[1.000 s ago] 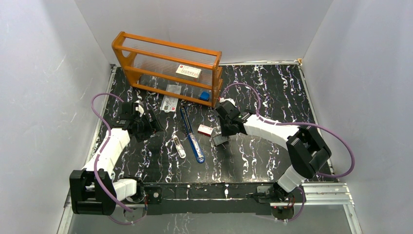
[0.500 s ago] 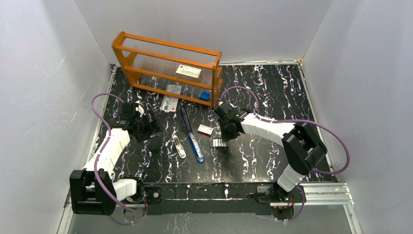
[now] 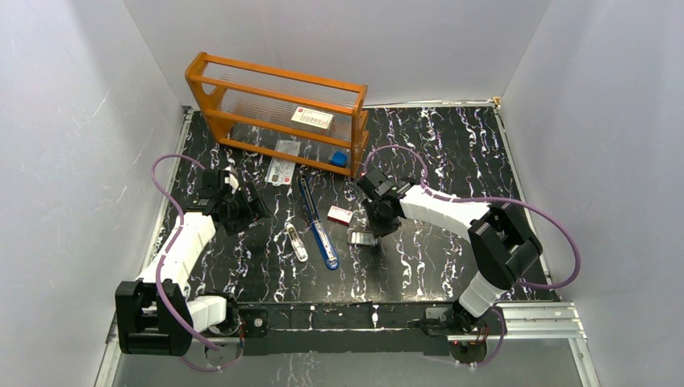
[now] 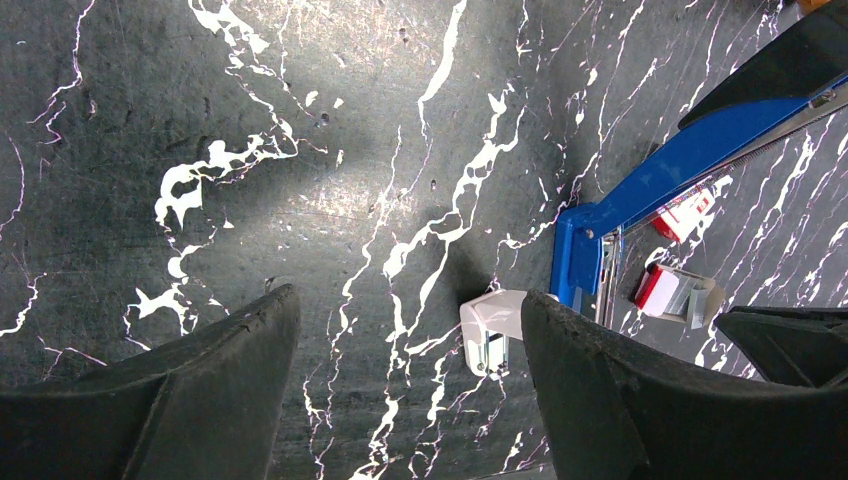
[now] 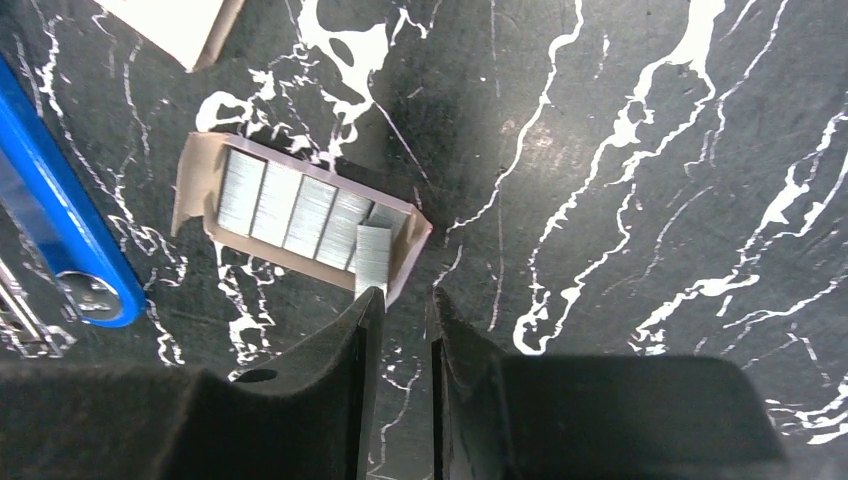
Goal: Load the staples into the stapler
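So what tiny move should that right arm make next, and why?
Probably nudge the right gripper forward over the loose strip and close on it. It hangs nearly closed at the corner of the tray, and that strip lies out of line with the neat row of staples, so it looks easiest to lift.

Black marble-look counter (image 3: 452, 153) w/ white veins, grey walls on three sides. At back left, an orange wooden rack (image 3: 206, 93) w/ clear rod sides, set at an angle. Inside it: a white label card (image 3: 312, 118) w/ red print, lying flat, and a small blue block (image 3: 339, 159) at the rt end. One clear plastic packet lies at the front edge of the rack.
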{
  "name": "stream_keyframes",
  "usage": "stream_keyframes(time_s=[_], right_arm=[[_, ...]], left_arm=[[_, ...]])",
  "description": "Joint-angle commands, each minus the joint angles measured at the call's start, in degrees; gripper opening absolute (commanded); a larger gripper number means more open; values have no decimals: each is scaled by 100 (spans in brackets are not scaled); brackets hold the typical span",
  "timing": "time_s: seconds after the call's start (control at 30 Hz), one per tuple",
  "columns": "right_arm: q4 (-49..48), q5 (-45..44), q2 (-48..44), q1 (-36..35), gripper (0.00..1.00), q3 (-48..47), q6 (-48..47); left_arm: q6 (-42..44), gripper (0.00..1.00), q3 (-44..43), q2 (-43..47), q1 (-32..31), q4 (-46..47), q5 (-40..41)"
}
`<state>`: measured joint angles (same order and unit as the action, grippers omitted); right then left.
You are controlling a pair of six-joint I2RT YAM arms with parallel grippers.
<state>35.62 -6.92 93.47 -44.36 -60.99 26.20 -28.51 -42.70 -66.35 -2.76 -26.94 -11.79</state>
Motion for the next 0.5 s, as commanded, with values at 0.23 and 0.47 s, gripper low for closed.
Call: stream_keyframes(time_s=[0.23,0.47], right_arm=[[-296,872,-224,46,34,-307,-656],[-449,732,48,-190,39,-425,-509]], left_arm=[[69,77,15,25,30,13,10],[64,77,18,23,30,17,20]])
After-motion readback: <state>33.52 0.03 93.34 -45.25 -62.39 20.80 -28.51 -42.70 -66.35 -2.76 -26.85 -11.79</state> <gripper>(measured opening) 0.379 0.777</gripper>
